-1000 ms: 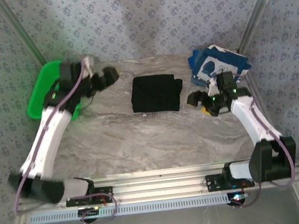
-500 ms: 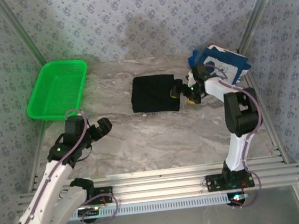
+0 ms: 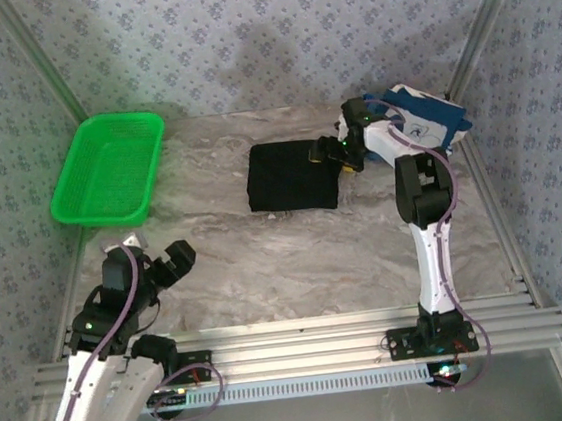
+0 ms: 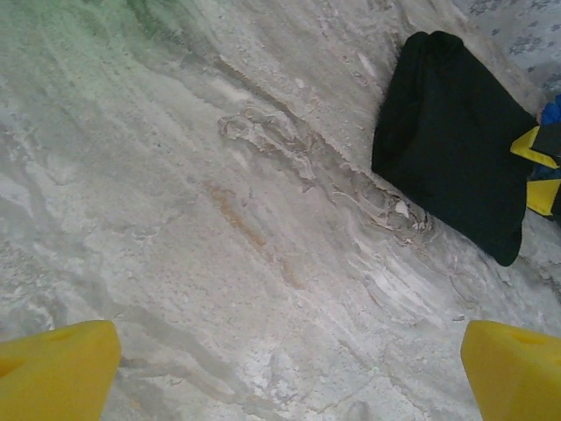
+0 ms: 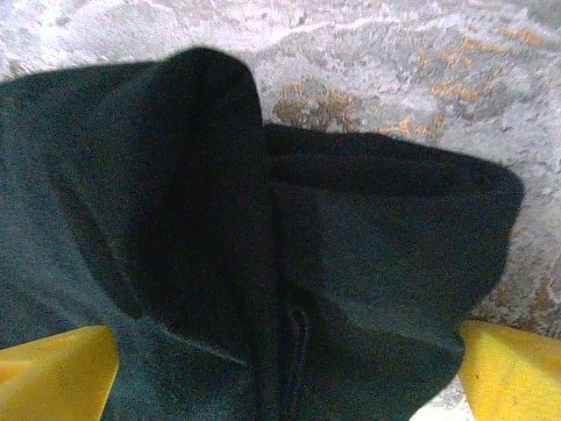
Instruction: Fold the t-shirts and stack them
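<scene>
While the green basket (image 3: 106, 169) sits idle at the table's (image 3: 266, 262) far left, your left pincer (image 3: 171, 262) hangs near the front edge, fingers spread wide with nothing between them. Mid-table the black t-shirt (image 3: 293, 176) lies folded into a neat rectangle — that half looks done. Your right pincer (image 3: 327, 150) is at its right edge, jaws wide apart and straddling the cloth without closing on it; whether they touch it, you cannot tell. At the far right the blue and white t-shirts lie folded in a stack — the black one still needs stacking on top.
</scene>
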Available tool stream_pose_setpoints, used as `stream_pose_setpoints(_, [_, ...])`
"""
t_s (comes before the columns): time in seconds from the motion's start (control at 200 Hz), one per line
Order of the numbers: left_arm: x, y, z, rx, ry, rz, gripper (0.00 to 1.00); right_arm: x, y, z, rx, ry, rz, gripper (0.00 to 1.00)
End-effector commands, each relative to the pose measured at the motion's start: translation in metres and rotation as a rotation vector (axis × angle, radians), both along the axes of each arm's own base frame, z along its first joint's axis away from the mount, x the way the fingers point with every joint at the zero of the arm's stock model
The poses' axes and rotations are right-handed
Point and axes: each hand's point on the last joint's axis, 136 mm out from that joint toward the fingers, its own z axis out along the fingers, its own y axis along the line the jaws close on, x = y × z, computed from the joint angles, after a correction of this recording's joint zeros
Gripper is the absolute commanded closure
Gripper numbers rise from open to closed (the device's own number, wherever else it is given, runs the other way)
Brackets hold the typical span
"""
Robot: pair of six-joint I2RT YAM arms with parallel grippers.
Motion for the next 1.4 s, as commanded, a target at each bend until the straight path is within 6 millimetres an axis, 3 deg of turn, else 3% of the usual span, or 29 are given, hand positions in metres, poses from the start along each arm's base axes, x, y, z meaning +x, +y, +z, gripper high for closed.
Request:
stream_pose_setpoints(0.0, [-0.002,0.008,0.004,0.008,0.002,0.042,0.0,-0.03,0.009,-0.032,-0.091,0.144,0.063,0.02])
stream_pose_setpoints(0.245, [0.005,0.007,0.003,0.015,0.015,0.046,0.0,-0.043,0.038,-0.045,-0.184,0.231,0.163,0.21])
stream_pose_setpoints(0.33, [0.007,0.007,0.001,0.013,0.018,0.051,0.0,-0.043,0.044,-0.049,-0.24,0.256,0.211,0.38])
stream_pose_setpoints(0.42, [0.006,0.007,-0.001,0.013,0.028,0.054,0.0,-0.038,0.046,-0.051,-0.287,0.249,0.245,0.65])
stream_pose_setpoints(0.49, [0.005,0.008,-0.002,0.015,0.035,0.056,0.0,-0.029,0.043,-0.041,-0.33,0.203,0.245,0.84])
stream_pose_setpoints(0.585, [0.002,0.01,-0.002,0.021,0.037,0.06,0.0,-0.015,0.031,-0.007,-0.405,0.101,0.242,1.0])
stream_pose_setpoints(0.76, [0.004,0.01,0.0,0.02,0.019,0.058,0.0,0.016,-0.006,0.099,-0.56,-0.183,0.166,1.0])
stream_pose_setpoints(1.014, [0.021,0.006,0.012,0.033,-0.049,0.033,0.0,0.029,-0.042,0.231,-0.447,-0.494,0.022,1.0])
stream_pose_setpoints(1.214, [0.033,0.005,0.015,0.07,-0.045,0.021,0.0,0.028,-0.08,0.292,-0.337,-0.592,-0.087,1.0])
stream_pose_setpoints(1.394, [0.038,0.002,0.017,0.071,-0.051,0.013,0.0,0.023,-0.117,0.311,-0.31,-0.609,-0.174,1.0])
